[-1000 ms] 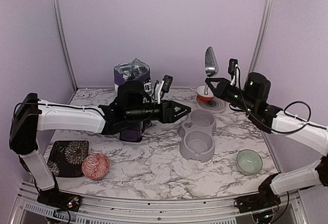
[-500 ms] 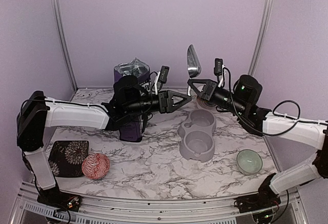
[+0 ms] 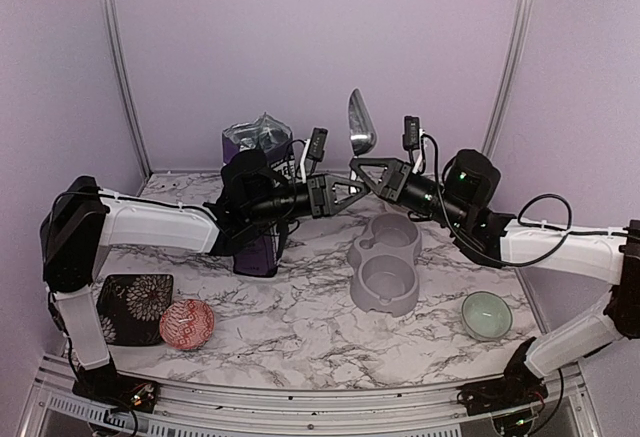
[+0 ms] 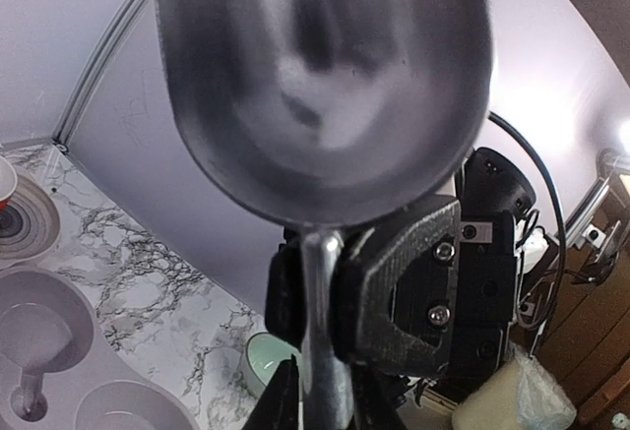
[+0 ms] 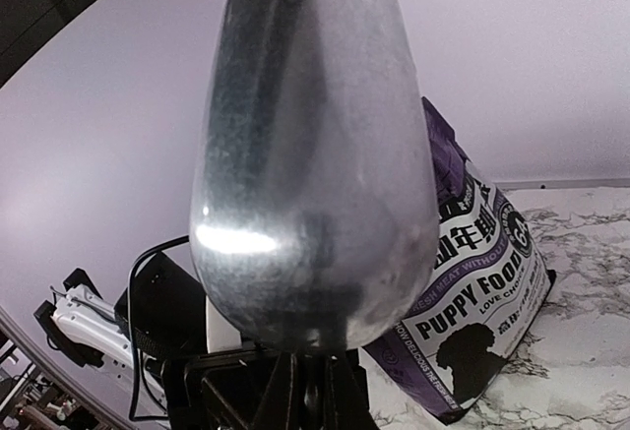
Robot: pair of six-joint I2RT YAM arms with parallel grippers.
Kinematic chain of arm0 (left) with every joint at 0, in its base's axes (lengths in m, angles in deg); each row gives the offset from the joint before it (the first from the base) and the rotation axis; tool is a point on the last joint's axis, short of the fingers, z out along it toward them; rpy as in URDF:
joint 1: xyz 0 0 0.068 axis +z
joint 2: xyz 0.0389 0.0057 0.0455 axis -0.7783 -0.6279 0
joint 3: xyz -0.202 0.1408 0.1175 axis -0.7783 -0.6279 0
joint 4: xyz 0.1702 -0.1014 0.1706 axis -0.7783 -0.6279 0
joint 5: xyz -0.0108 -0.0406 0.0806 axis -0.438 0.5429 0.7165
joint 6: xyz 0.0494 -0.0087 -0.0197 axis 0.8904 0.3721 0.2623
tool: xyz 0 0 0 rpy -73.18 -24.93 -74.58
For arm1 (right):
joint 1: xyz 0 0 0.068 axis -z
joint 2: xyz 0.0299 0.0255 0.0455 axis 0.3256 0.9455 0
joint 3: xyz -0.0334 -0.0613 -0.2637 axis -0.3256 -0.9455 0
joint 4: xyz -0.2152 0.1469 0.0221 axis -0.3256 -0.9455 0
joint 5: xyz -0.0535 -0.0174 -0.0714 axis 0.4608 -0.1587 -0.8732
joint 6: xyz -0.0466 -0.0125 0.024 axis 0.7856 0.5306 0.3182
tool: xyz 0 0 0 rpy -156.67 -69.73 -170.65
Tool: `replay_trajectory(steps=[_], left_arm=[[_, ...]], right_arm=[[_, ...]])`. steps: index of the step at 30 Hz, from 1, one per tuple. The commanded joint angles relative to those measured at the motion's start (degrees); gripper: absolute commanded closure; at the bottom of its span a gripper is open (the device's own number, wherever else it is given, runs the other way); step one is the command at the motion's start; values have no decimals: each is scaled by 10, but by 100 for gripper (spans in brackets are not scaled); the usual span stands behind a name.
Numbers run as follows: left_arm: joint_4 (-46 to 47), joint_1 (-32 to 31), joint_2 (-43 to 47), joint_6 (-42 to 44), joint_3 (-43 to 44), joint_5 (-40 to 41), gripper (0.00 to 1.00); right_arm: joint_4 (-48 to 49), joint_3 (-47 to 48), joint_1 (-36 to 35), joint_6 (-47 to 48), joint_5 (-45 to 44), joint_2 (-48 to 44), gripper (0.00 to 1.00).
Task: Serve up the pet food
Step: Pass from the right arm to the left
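Note:
A metal scoop (image 3: 359, 124) stands bowl-up in the air above the back of the table, between the two arms. My right gripper (image 3: 364, 165) is shut on its handle just under the bowl; its black fingers (image 4: 394, 282) pinch the handle in the left wrist view. My left gripper (image 4: 320, 402) is closing from the other side on the same handle lower down, a fingertip on each side. The scoop bowl (image 5: 315, 154) looks empty. The purple puppy food bag (image 3: 258, 147) stands open behind my left arm. No pet food shows in any view.
The grey double-bowl feeder (image 3: 385, 262) lies under the grippers, both bowls empty. A pale green bowl (image 3: 487, 314) sits front right. A red patterned bowl (image 3: 186, 323) and a dark floral plate (image 3: 133, 307) sit front left. A grey plate (image 4: 30, 223) lies at the back.
My right arm has carried the scoop leftward to my left gripper. My left gripper has risen to the handle and is closing on it.

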Motion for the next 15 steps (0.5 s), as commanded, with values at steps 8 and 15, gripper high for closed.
replay_trajectory(steps=[8,15], left_arm=[[47,8,8,-10,-1,0,100],[47,8,28,-4,-35,-6,100]], right_arm=[[75,9,-8,11,56,2,100],[-9,12,-8,83,51,-23,54]])
